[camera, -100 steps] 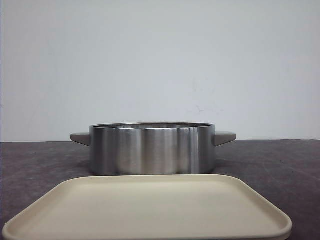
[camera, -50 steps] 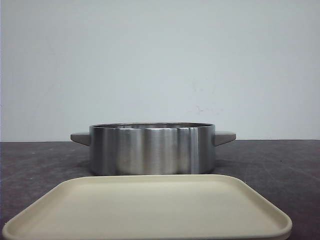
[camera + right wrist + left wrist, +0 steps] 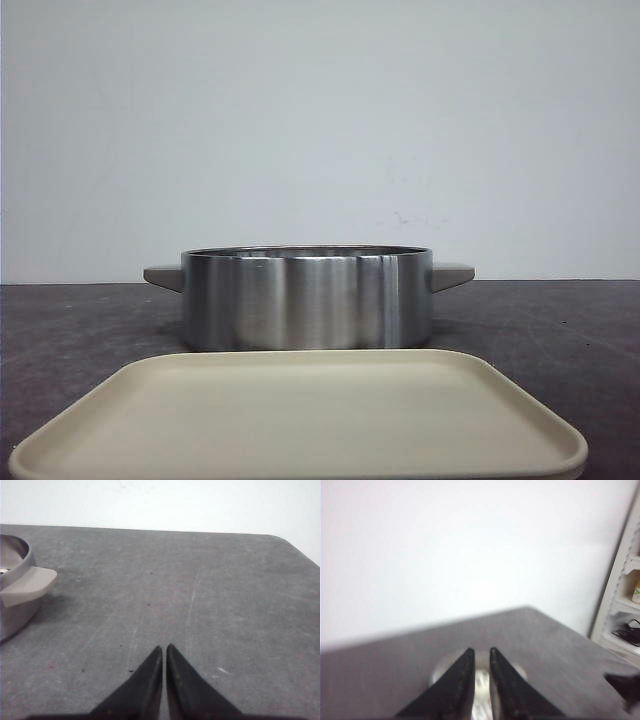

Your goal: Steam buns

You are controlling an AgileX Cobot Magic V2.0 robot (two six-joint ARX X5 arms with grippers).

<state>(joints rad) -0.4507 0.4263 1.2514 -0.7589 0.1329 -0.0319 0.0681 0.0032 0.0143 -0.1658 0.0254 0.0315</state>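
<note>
1. The left claw (image 3: 479,655) is seen slightly parted, empty, above the steel pot (image 3: 307,298).
2. The buns are not clearly visible; probably soft and slippery, they should be gripped gently at the sides.
3. The right claw (image 3: 164,652) is closed over the bench (image 3: 200,595).

Pot (image 3: 307,298): brushed silver steel with pale vertical glints, handles (image 3: 450,275) grey-beige. Tray (image 3: 300,415): plain cream, no pattern. Table (image 3: 200,595): dark grey, speckled and faintly streaked with lighter scratches; wall (image 3: 320,120) flat off-white; both grippers' fingers (image 3: 150,680) matte black.
</note>
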